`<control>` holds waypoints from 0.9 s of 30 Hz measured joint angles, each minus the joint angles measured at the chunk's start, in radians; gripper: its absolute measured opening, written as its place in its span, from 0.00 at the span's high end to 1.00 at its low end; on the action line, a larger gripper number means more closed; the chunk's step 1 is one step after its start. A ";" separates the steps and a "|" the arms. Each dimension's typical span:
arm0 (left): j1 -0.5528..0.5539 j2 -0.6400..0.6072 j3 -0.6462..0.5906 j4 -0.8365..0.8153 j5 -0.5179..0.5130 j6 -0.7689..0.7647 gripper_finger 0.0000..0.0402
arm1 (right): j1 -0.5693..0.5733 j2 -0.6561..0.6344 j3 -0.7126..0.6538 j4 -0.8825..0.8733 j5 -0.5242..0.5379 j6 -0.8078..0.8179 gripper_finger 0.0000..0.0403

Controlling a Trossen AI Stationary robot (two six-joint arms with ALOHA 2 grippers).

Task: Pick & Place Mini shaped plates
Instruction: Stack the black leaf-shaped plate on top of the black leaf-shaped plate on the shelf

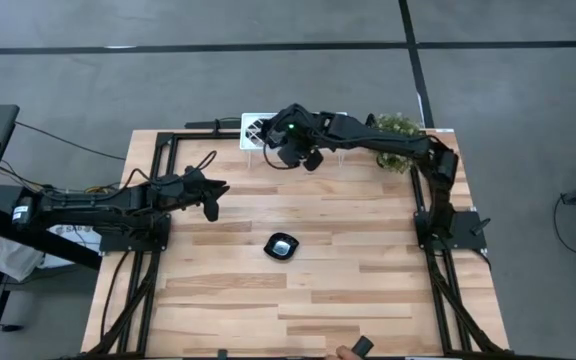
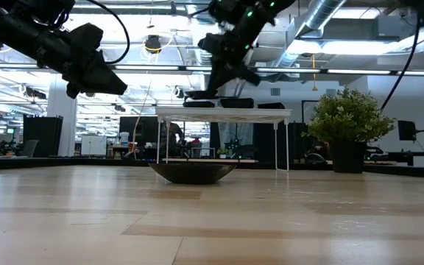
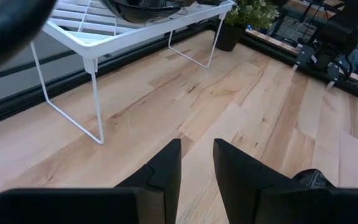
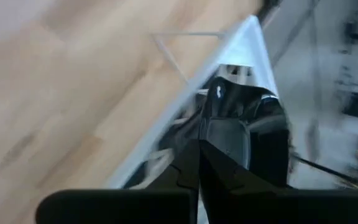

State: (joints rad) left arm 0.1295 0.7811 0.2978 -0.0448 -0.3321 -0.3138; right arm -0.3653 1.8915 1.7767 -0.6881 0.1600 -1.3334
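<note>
the table [image 1: 368,290] at the frame's centre is smooth pale wood planks, the rack [image 3: 135,37] at upper left thin white-coated wire, the dish [image 1: 282,246] glossy black, the left gripper [image 3: 197,163] matt black.

The right arm stretches across the far side of the tabletop [image 1: 348,290], its right claw [image 1: 286,150] angled downward with both fingers pressed together. The left arm reaches inward from its side, the left claw [image 1: 211,205] held aloft, fingers [image 3: 166,168] slightly parted.
</note>
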 joint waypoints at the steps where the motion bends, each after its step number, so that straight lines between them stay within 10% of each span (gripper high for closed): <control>1: 0.000 0.000 0.000 0.000 0.000 0.001 0.76 | -0.001 -0.014 0.000 -0.026 -0.018 0.008 1.00; 17: 0.000 0.156 0.000 0.218 -0.029 0.002 0.76 | -0.100 -0.181 0.001 -0.091 -0.543 -0.177 1.00; 27: 0.000 0.269 0.000 0.363 -0.015 -0.005 0.76 | -0.211 -0.097 0.000 -0.075 -0.607 -0.374 1.00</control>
State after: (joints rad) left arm 0.1295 1.0496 0.2977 0.3179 -0.3468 -0.3187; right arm -0.5767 1.7942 1.7771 -0.7630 -0.4469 -1.7073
